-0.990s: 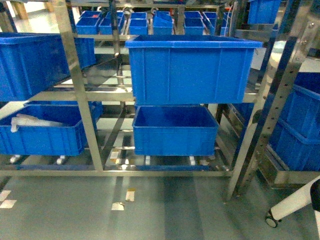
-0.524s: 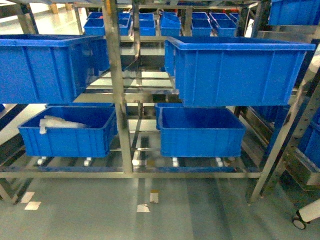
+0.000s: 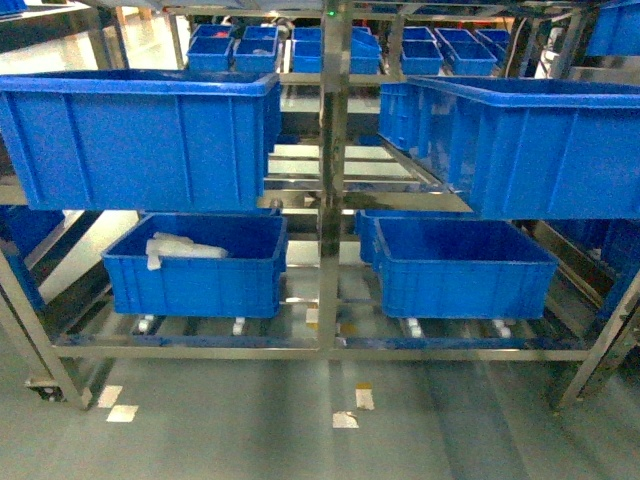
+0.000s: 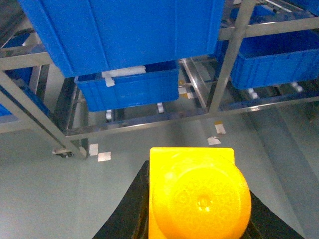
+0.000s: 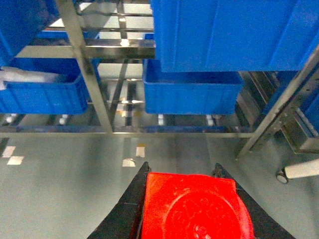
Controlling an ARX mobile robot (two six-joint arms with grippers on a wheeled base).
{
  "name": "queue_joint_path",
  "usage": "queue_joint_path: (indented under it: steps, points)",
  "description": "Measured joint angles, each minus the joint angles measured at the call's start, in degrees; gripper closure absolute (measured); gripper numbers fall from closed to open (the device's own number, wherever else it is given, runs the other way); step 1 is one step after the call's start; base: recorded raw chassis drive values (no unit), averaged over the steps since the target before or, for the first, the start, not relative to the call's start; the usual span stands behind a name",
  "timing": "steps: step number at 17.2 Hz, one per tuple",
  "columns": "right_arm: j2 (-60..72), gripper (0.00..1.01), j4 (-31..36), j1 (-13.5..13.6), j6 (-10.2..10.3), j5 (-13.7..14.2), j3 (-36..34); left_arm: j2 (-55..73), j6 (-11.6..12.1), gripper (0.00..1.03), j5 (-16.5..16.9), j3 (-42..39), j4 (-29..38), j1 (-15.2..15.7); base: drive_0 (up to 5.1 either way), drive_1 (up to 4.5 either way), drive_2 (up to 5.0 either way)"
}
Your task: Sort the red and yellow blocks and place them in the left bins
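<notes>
Counts: two toy blocks, four large crates on the near rack, a row of smaller crates behind.

One yellow block [image 4: 198,195] sits in the left hand [image 4: 199,209] and one red block [image 5: 194,206] in the right hand [image 5: 192,209], one block to each hand. The head view shows four large blue crates on the steel rack [image 3: 333,200]: two on the upper shelf, upper left crate [image 3: 140,135] and upper right crate [image 3: 530,145], and two on the lower shelf, lower left crate [image 3: 195,265] and lower right crate [image 3: 462,268]. Only one of the four, the lower left, holds a white item [image 3: 180,247]. Behind them stands a row of smaller blue crates [image 3: 330,45], too crowded to count exactly. On the floor [image 3: 250,430] lie four small tape marks [image 3: 123,412].
</notes>
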Motion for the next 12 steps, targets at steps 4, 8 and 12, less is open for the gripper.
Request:
queue_joint_path:
  steps: [4, 8, 12]
  points:
    - [0.0, 0.73, -0.1, 0.2, 0.0, 0.0, 0.1, 0.0, 0.0, 0.76, 0.0, 0.0, -0.3, 0.1, -5.0, 2.49, 2.5]
    - [-0.1, 0.73, -0.1, 0.2, 0.0, 0.1, 0.1, -0.3, 0.0, 0.76, 0.0, 0.0, -0.1, 0.1, -5.0, 2.49, 2.5]
    - [0.0, 0.73, -0.1, 0.2, 0.0, 0.1, 0.1, -0.2, 0.0, 0.76, 0.0, 0.0, -0.3, 0.1, -5.0, 2.49, 2.5]
